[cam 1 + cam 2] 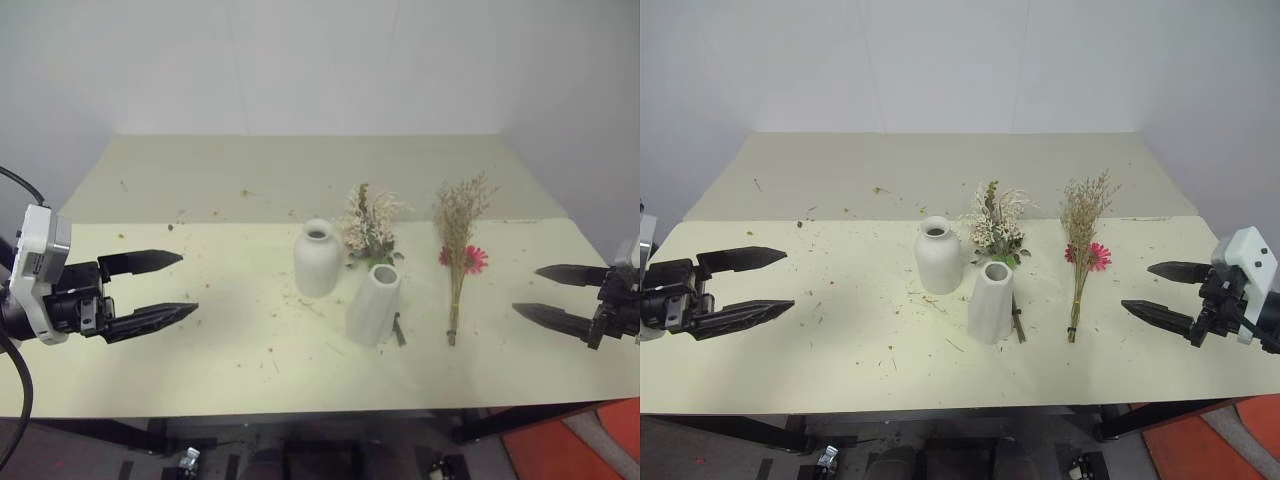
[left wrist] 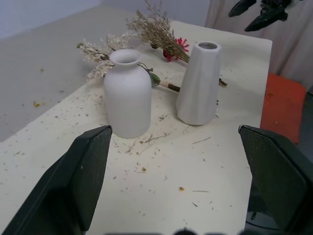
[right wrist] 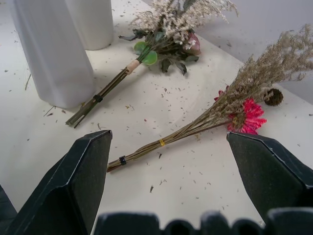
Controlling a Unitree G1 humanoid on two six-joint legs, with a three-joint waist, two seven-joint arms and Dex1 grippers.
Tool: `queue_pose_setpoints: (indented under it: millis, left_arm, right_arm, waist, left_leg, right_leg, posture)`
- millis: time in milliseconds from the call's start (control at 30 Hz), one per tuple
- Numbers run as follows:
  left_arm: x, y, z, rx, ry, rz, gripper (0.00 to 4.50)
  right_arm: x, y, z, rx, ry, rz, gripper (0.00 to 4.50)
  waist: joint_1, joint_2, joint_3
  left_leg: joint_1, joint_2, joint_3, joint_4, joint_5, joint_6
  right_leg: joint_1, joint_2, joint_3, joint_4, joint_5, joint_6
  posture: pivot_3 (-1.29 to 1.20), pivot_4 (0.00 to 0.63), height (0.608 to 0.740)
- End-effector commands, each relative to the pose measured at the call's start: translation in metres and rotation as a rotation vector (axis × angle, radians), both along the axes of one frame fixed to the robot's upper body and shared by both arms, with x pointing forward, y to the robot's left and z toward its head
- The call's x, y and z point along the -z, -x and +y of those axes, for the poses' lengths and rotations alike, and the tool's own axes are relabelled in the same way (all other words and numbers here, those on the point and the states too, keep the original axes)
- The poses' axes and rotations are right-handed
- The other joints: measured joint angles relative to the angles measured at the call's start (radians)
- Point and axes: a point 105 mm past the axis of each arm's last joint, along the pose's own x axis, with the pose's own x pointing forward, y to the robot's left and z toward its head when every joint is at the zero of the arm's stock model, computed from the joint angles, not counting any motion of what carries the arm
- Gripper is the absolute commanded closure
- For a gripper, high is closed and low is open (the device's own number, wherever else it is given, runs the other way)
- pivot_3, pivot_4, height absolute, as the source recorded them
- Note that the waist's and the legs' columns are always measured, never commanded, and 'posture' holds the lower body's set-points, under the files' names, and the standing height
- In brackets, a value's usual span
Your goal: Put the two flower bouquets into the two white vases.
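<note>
Both grippers hang with jaws spread wide and nothing between them: the left gripper (image 1: 165, 285) at nine o'clock of the table (image 1: 200, 330), the right gripper (image 1: 555, 295) at three o'clock, each aimed inward, seemingly posed to begin since neither bouquet is yet lifted. At the table's centre stand the two vases, upright and near each other: the bottle-shaped vase (image 1: 317, 258) and, at its five o'clock, the tapered vase (image 1: 374, 305). The rose bouquet (image 1: 372, 228) lies flat at twelve o'clock of the tapered vase, its stems running down just beside that vase's base. The dried bouquet (image 1: 458, 255) with its red flower lies flat between the tapered vase and the right gripper, at about nine o'clock of that gripper, stem ends toward the table's near edge, likely that arm's first pick.
</note>
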Motion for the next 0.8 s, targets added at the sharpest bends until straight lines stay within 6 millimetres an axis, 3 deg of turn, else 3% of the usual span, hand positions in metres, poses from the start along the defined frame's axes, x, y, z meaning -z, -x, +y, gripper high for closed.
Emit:
queue_pose_setpoints:
  millis: [33, 333, 800]
  left_arm:
    - [-0.007, 0.000, -0.002, 0.023, -0.013, -0.039, 0.00]
    - [-0.014, -0.006, -0.007, 0.066, -0.010, -0.054, 0.00]
    - [-0.012, -0.011, -0.013, 0.096, -0.004, -0.062, 0.00]
  right_arm:
    - [-0.006, -0.004, 0.009, 0.079, -0.012, 0.097, 0.03]
    - [-0.016, -0.039, 0.035, 0.326, -0.088, 0.432, 0.03]
    - [0.025, -0.084, 0.047, 0.527, 0.091, 0.738, 0.03]
  waist:
    - [-0.003, 0.000, 0.000]
    - [-0.015, 0.001, 0.001]
    - [-0.027, 0.001, 0.001]
  left_leg:
    - [0.000, 0.000, 0.000, 0.000, 0.000, 0.000]
    - [-0.001, 0.001, 0.002, -0.001, 0.000, 0.000]
    - [-0.005, -0.001, 0.003, -0.003, 0.000, 0.001]
  right_leg:
    - [0.000, 0.000, 0.000, 0.000, 0.000, 0.000]
    - [-0.003, 0.001, 0.002, 0.000, 0.000, -0.002]
    - [-0.006, -0.001, 0.002, -0.002, 0.004, -0.008]
  posture:
    - [0.00, 0.150, 0.740]
    - [0.00, 0.150, 0.740]
    - [0.00, 0.150, 0.740]
